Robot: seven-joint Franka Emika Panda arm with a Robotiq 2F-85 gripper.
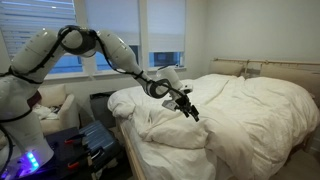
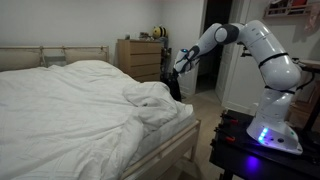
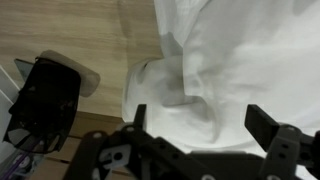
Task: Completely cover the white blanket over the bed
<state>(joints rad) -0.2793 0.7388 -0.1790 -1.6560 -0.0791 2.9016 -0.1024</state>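
Reaching from its base, the arm stretches out with the elbow high and the wrist tipped down over the near bed corner. Gripper sits well above the blanket, jaws wide apart; it isn't touching. Wrist view: both fingers spread over a white fold. Blanket covers most of the bed, bunched and folded back at that corner, with a strip of sheet bare. Count: one arm, one gripper, one blanket, one bed, one dresser, one armchair.
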